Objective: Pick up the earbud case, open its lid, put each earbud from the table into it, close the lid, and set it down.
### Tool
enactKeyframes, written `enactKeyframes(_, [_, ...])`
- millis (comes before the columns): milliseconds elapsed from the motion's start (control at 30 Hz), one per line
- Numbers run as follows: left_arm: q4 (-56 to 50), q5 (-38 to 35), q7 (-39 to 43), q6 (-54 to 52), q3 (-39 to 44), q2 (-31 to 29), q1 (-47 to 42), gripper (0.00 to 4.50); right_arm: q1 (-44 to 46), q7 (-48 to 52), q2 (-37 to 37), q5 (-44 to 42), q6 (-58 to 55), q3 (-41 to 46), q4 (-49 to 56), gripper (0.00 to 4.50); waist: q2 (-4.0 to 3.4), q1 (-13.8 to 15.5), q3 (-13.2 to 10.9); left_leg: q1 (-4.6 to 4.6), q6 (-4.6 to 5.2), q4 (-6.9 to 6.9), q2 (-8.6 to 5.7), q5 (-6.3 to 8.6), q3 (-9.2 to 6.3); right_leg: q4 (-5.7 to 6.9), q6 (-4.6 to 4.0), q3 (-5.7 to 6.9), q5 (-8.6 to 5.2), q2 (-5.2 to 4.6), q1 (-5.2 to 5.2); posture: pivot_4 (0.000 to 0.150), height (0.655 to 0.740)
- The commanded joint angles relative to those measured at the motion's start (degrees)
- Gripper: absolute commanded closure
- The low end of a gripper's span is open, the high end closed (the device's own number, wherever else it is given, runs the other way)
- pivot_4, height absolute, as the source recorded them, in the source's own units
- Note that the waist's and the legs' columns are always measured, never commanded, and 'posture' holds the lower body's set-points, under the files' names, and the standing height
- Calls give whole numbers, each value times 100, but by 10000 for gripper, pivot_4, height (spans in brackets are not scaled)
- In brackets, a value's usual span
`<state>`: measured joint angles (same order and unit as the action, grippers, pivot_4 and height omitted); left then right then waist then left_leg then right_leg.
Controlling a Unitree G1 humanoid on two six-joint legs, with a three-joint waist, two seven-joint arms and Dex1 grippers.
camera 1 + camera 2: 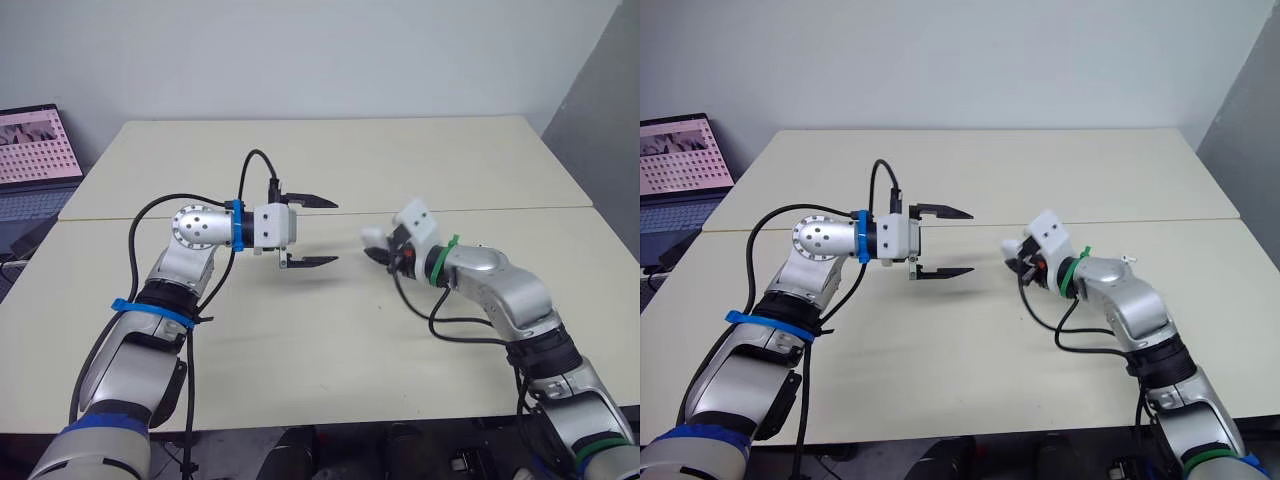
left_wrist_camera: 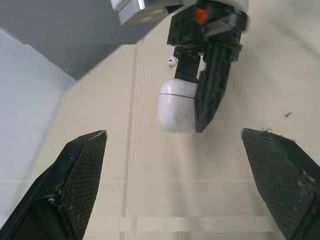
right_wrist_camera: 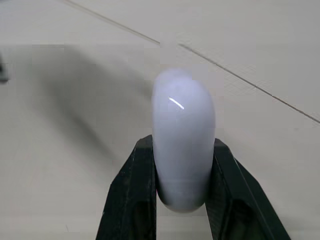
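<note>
Our right gripper (image 1: 383, 254) is clamped on the earbud case (image 1: 372, 236), which looks lifted off the table (image 1: 330, 350). From our left gripper (image 1: 336, 232), fingers spread wide and empty, the case lies at 3 o'clock, near, with nothing between. Its long axis runs along the right fingers, free end toward 9 o'clock. 1 earbud (image 2: 171, 61) lies on the table beyond. The laptop (image 1: 35, 150) sits well apart at 10 o'clock.
</note>
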<state>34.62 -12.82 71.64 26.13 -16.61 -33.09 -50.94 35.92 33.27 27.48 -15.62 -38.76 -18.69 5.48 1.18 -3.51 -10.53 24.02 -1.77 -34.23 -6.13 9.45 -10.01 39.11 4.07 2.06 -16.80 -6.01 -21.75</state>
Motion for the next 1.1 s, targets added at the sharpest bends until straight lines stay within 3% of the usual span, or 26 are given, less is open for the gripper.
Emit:
enactKeyframes(33, [-453,115,267,-774,-26,-26,-209,8766,141,267,81,504,483,-370,389,36563,0,4,0,0,0,0,2,0,-1,0,0,0,0,1,1,1500,7400])
enactKeyframes(200, [-547,488,445,-1047,-111,39,-315,24986,238,425,47,892,602,-574,514,36563,0,23,0,0,-1,-2,2,-1,-1,-1,-7,0,4,1,3,1500,7400])
enactKeyframes(867, [-183,1099,715,-812,-103,401,-571,25427,452,817,-105,1709,575,-651,730,36563,0,28,0,4,-1,-5,0,-1,-4,-3,-24,1,14,0,2,1500,7400])
enactKeyframes(967, [-124,1162,713,-735,-115,404,-565,30998,471,840,-133,1753,580,-642,714,36563,1,29,0,4,-1,-6,1,-1,-4,-3,-25,2,15,0,2,1500,7400])
enactKeyframes(1033, [-126,1118,720,-812,-66,429,-560,37130,473,856,-140,1782,584,-635,705,36563,0,29,0,4,-1,-6,0,-1,-4,-3,-25,2,15,0,2,1500,7400])
enactKeyframes(1100, [-137,1108,713,-841,-35,449,-563,37561,468,885,-155,1812,585,-621,699,36563,0,28,0,4,-1,-6,0,-1,-4,-3,-25,1,15,0,2,1500,7400])
